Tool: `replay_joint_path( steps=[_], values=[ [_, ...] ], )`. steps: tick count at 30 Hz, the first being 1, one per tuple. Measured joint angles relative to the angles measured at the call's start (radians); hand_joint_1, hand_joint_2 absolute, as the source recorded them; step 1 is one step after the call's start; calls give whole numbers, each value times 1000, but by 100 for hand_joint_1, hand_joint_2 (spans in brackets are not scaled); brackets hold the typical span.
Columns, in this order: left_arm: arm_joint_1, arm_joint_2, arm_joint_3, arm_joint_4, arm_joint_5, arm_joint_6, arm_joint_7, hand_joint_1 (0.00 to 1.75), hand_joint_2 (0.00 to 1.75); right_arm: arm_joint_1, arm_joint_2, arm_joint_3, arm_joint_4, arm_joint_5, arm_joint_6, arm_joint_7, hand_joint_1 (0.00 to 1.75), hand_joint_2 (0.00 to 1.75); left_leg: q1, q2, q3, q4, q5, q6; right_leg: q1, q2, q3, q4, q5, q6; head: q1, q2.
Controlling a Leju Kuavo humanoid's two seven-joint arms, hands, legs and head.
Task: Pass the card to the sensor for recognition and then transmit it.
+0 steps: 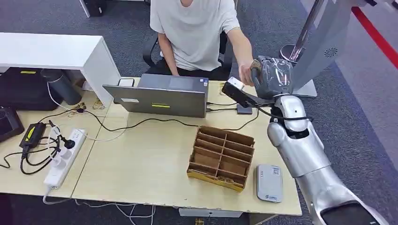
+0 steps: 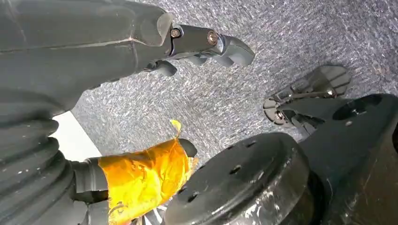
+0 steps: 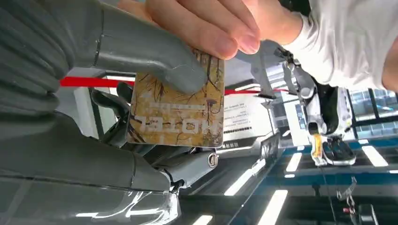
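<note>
Handover step is in hand, by my judgement: your right hand (image 1: 271,77) is raised over the table's (image 1: 155,159) far right corner and grips the card (image 3: 176,105) between its thumb (image 3: 155,58) and the darker fingers (image 3: 110,103) beneath, while the person's hand (image 3: 206,26) has its fingertips on the card's edge. In the head view that same person's hand (image 1: 245,71) meets yours just beyond the table's far edge. So the card sits pinched by you and touched by the person; whether they have a firm hold yet, you cannot tell. The sensor (image 1: 269,182), which I take to be the grey flat device at the table's near right corner, lies well apart from the card, so I judge the recognition pass to be done or skipped; the frames do not settle it. Next move calls for you to loosen the thumb only once the person's pinch is sure, and keep the arm steady so the card does not slip between the two hands. Your left hand (image 2: 141,51) hangs over carpet with nothing in it, fingers partly curled; call it released. Count: one card, one sensor, one cardboard divider box (image 1: 221,157) near the table's near edge, one laptop (image 1: 159,96) at the far edge, one power strip (image 1: 65,157) toward the left edge, one person seated beyond.
</note>
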Motion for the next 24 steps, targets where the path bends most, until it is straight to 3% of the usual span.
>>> replay_joint_path(
  steps=[12, 13, 24],
  values=[
    [0, -4, 0, 0, 0, 0, 0, 0, 175, -22, 15, 16, 62, 0, -2, 0, 175, 175, 0, -3, -6, 0, 0, 0, 0, -2, -6, 0, 0, 0, 0, 0],
    [0, -4, 0, 0, 0, 0, 0, 0, 175, -24, 15, 18, 66, 0, -2, 0, 0, 175, 0, -3, -7, 0, 0, 0, 0, -2, -6, 0, 0, 0, 0, 0],
    [3, -5, -1, 0, 5, -8, -8, 0, 175, 39, 8, 45, 42, -8, -59, -28, 0, 175, 0, -2, -5, 0, 0, 0, 0, -2, -6, 0, 0, 0, 0, 0]
  ],
)
